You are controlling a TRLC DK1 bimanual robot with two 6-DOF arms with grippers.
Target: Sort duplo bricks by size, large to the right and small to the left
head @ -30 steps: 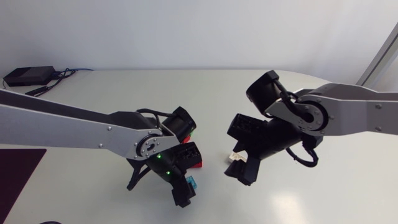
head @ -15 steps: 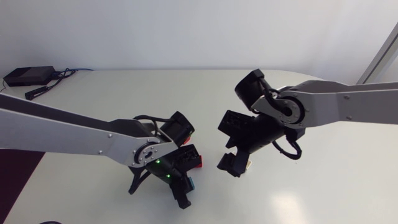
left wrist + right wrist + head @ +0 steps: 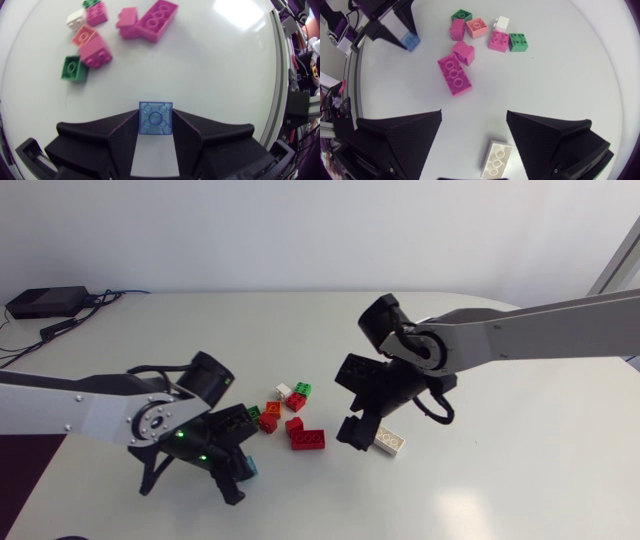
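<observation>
Blue small brick (image 3: 155,116) clamped between both fingers of the left pincer (image 3: 155,121), hollow underside facing the wrist camera; the fingers press on two opposite sides of it. Ahead of this pincer and well apart from it, a loose cluster of bricks lies on the white surface (image 3: 500,480). Its members are a long red brick (image 3: 159,20) with a small red brick (image 3: 127,22) just beside one end, an orange brick (image 3: 84,35), a green brick (image 3: 75,68) nearest the pincer, and a small white brick (image 3: 76,19) at the far side.

Right pincer (image 3: 474,117): fingers spread wide apart, touching nothing. A long white brick (image 3: 496,159) lies flat on the surface under the gap between them, set back from the fingertips toward the wrist. The long red brick (image 3: 454,74) lies ahead of this pincer, just past its fingertips, with the rest of the cluster beyond it. From overhead, the cluster sits between the two pincers, nearer the right pincer (image 3: 365,425) than the left pincer (image 3: 238,470).
</observation>
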